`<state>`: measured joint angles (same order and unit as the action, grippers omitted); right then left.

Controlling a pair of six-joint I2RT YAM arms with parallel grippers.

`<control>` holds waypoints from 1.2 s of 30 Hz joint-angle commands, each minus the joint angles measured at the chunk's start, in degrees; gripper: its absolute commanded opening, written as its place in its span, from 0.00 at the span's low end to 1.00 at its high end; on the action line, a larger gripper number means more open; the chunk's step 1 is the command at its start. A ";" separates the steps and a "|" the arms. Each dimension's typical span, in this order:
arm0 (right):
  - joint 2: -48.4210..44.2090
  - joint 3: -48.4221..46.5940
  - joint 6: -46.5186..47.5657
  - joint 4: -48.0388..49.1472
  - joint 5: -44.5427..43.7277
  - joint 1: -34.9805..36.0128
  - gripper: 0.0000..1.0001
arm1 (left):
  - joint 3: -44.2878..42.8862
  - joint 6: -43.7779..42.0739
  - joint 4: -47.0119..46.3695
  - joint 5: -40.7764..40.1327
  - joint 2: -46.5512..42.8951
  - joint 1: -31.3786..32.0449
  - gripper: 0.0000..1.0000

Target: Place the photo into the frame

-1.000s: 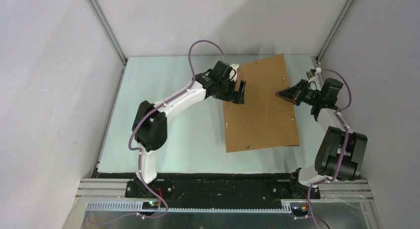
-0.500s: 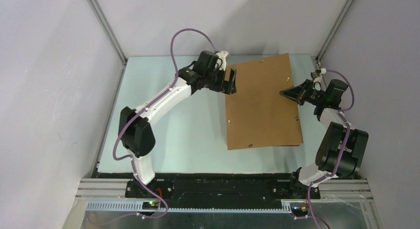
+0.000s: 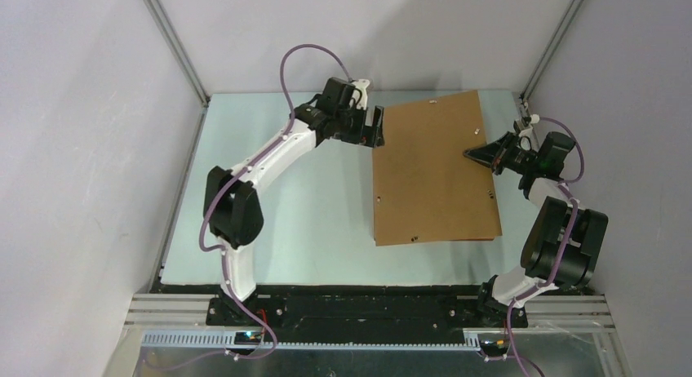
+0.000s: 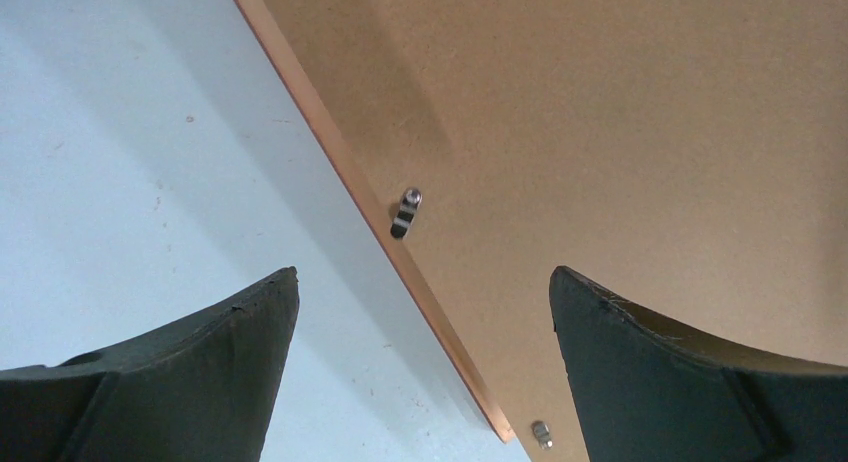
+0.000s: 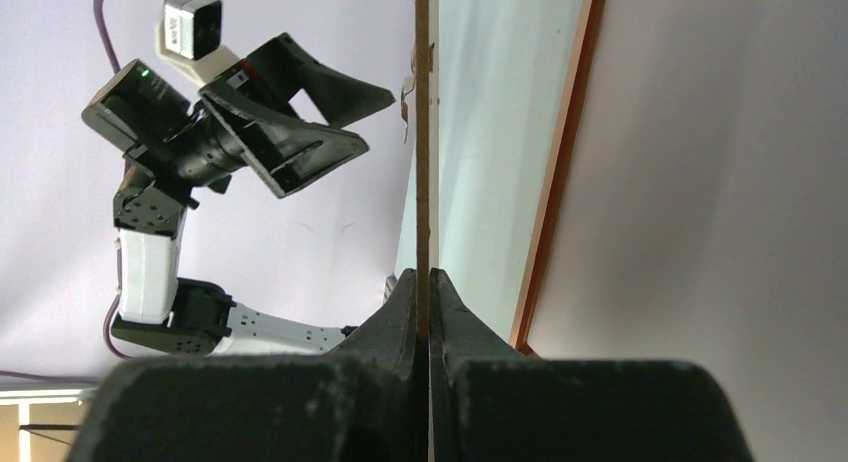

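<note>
First, the view from above. A flat brown backing board (image 3: 432, 181) is held up above the pale green surface (image 3: 277, 214), over on the right side. The left fingers (image 3: 376, 135) are at the board's left edge, near its far corner. The right fingers (image 3: 481, 155) come in from the right and reach over the board's right edge. The photo does not show. Only the brown board can be seen.

Next, the left wrist view. The left fingers (image 4: 200, 372) are wide apart and hold nothing. Between them runs the long edge of the board (image 4: 620, 132). Along that edge a thin orange-brown wooden frame (image 4: 343, 169) shows as a narrow strip. One finger is over the surface (image 4: 120, 162) and the other is over the board. A small silver metal clip (image 4: 405, 212) sits on the board, right beside the strip.

Last, the right wrist view. The right fingers (image 5: 400, 322) are pressed together on the thin edge of the board (image 5: 423, 132), which looks like a brown line from the side. On one side of that line are the left arm (image 5: 150, 252) and a pale grey wall (image 5: 330, 222). On the other side is a pale band, then the orange-brown strip of the frame (image 5: 554, 182). The photo cannot be made out here either.
</note>
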<state>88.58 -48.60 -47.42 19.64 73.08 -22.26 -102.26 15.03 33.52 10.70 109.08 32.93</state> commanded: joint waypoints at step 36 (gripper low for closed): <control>-2.61 -0.54 -2.28 2.33 2.45 0.60 0.00 | -3.51 2.09 0.75 0.14 6.98 8.34 0.98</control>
<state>88.31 -48.58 -46.50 18.33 73.01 -21.71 -106.69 16.53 34.00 9.54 118.91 38.72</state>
